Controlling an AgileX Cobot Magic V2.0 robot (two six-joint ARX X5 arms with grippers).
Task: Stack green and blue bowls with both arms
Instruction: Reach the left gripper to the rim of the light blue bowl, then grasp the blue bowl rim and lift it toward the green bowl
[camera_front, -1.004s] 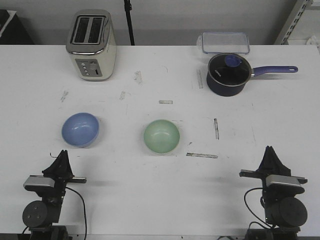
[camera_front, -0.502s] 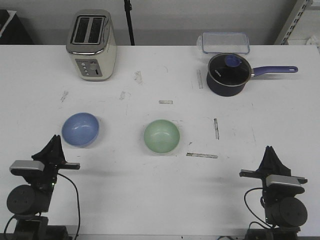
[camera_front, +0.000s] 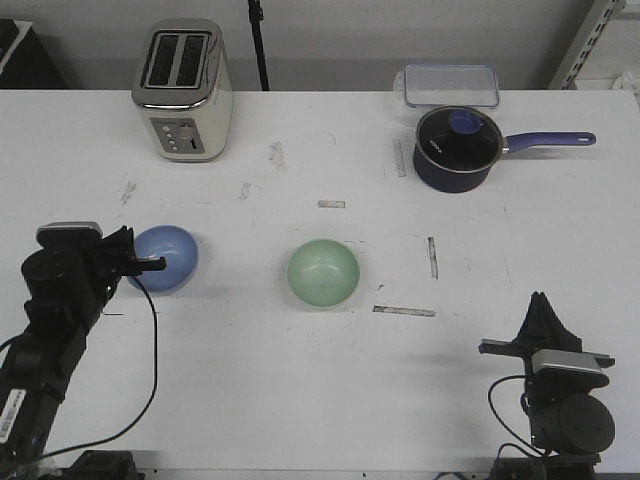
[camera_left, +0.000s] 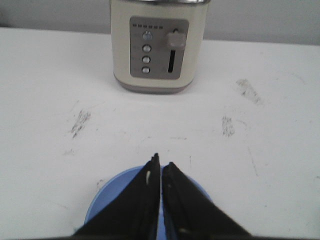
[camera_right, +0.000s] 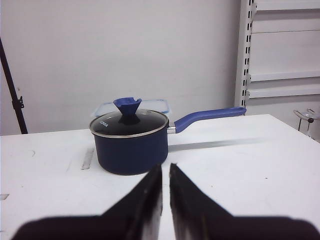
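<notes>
**A:** Front view first: where do things stand?

**B:** The blue bowl (camera_front: 162, 259) sits toward the left edge of the counter (camera_front: 320, 400), about midway between its far and near edges. The green bowl (camera_front: 323, 273) is near the middle, well apart from it. Both are upright and hold nothing.

**A:** And the arms?

**B:** The left end effector (camera_front: 128, 262) hangs over the blue bowl's left rim. In the left wrist view its fingers (camera_left: 145, 200) are almost together, only a thin slit between them, and they grip nothing. The tips point nearly level, forward over the blue bowl (camera_left: 107, 192). The right end effector (camera_front: 541, 308) is parked near the counter's near right corner, also nearly closed and holding nothing; its wrist camera looks across at the pan (camera_right: 131, 142).

**A:** So which step is this?

**B:** I'd judge it the approach to the first bowl. Nothing is grasped, nothing stacked.

**A:** What does the next move call for?

**B:** The left fingers would have to spread enough to straddle the rim, one inside and one outside, then come down and pinch. The wall looks smooth and curved, so a shallow bite could slip. I can't tell from these views how high the tips are above the rim.
</notes>
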